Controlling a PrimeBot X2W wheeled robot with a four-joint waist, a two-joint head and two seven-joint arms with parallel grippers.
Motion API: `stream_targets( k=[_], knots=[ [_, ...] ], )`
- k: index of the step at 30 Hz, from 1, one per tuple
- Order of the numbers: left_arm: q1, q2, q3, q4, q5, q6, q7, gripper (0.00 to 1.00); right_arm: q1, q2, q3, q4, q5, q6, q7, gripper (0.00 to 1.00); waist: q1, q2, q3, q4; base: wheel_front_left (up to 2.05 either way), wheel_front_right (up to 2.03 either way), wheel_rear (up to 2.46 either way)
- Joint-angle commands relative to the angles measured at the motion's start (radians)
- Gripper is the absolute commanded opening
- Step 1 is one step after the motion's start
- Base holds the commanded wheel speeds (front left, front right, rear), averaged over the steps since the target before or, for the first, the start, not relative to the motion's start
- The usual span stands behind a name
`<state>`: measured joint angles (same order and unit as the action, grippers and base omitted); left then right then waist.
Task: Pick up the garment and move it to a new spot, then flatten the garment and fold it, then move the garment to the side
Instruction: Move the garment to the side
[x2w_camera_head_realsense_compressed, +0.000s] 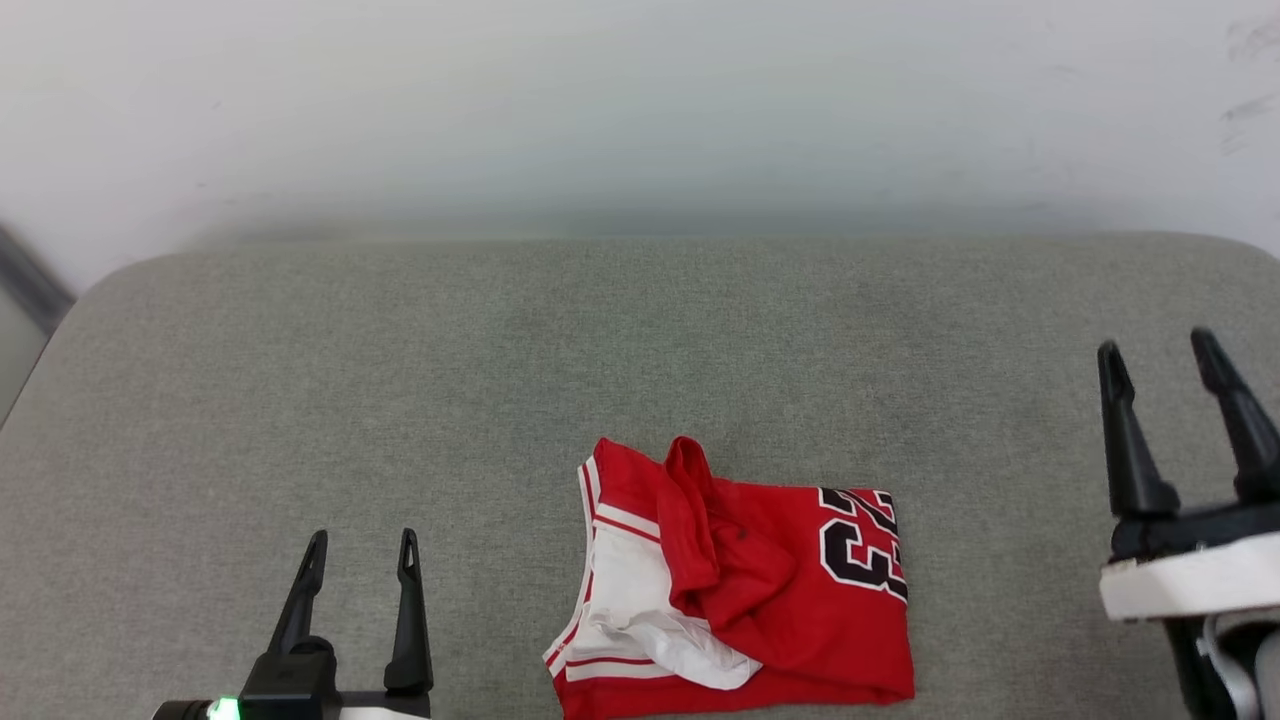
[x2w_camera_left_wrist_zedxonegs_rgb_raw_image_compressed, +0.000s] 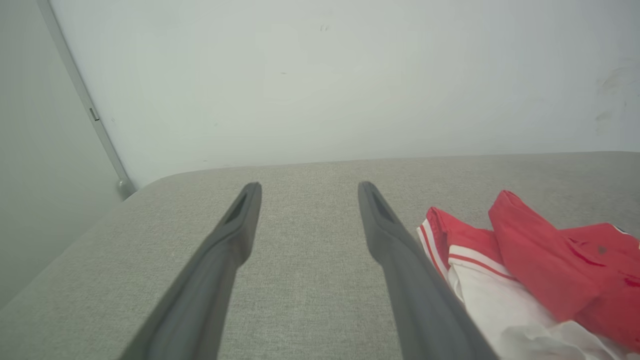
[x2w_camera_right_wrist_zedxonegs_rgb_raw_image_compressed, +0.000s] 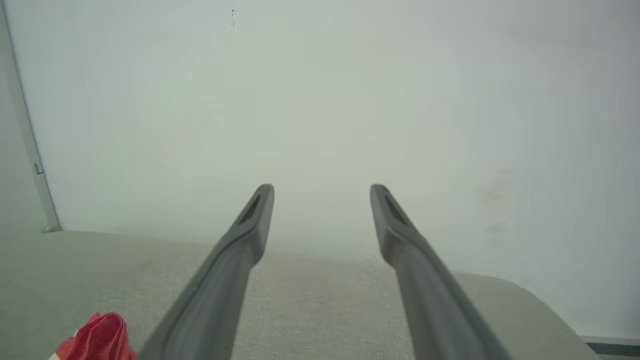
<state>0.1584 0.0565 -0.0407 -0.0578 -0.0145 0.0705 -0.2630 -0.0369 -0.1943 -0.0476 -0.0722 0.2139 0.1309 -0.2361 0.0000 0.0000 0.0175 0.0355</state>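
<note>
The garment (x2w_camera_head_realsense_compressed: 760, 580), a red jersey with a white section, striped trim and a black "23", lies bunched near the front middle of the grey surface (x2w_camera_head_realsense_compressed: 500, 350). My left gripper (x2w_camera_head_realsense_compressed: 362, 555) stands open at the lower left, well apart from the cloth. At the right edge my right gripper (x2w_camera_head_realsense_compressed: 1160, 355) is open too, also clear of the cloth. The left wrist view has the garment (x2w_camera_left_wrist_zedxonegs_rgb_raw_image_compressed: 540, 265) just right of my open left gripper (x2w_camera_left_wrist_zedxonegs_rgb_raw_image_compressed: 307, 192). In the right wrist view a red fold of the garment (x2w_camera_right_wrist_zedxonegs_rgb_raw_image_compressed: 97, 337) pokes up at the lower left, away from my open right gripper (x2w_camera_right_wrist_zedxonegs_rgb_raw_image_compressed: 321, 195).
A pale wall (x2w_camera_head_realsense_compressed: 640, 110) rises directly behind the grey padded surface, whose far corners are rounded. A grey vertical strip (x2w_camera_left_wrist_zedxonegs_rgb_raw_image_compressed: 85, 100) runs down the wall at the left.
</note>
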Motion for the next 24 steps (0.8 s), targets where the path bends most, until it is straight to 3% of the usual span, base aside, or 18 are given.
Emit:
stream_targets(
  k=[1,5,12,18,24],
  knots=[
    [-0.012,-0.001,-0.001,-0.003,-0.004,0.001,-0.002,1.00,-0.070,-0.044,0.018,-0.018,0.014,0.000,0.047,1.00,0.0000,0.0000,0.009,0.002,0.00,0.00,0.00],
    [-0.024,-0.002,-0.003,-0.001,-0.004,0.000,-0.002,1.00,-0.199,-0.146,0.087,-0.025,0.064,0.000,0.233,1.00,0.0000,0.0000,0.024,0.004,0.00,0.00,0.00],
    [-0.040,-0.003,0.000,0.001,-0.008,-0.002,-0.002,1.00,-0.320,-0.262,0.185,0.034,0.354,0.000,0.691,1.00,0.0000,0.0000,0.049,0.009,0.00,0.00,0.00],
    [-0.065,-0.004,-0.002,0.000,-0.012,-0.008,-0.002,1.00,-0.305,-0.288,0.186,0.119,0.593,0.000,1.015,1.00,0.0000,0.0000,0.084,0.024,0.00,0.00,0.00],
    [-0.100,-0.005,-0.007,0.000,-0.013,-0.017,-0.002,1.00,-0.253,-0.275,0.188,0.168,0.696,0.000,1.140,1.00,0.0000,0.0000,0.135,0.050,0.00,0.00,0.00]
  ],
)
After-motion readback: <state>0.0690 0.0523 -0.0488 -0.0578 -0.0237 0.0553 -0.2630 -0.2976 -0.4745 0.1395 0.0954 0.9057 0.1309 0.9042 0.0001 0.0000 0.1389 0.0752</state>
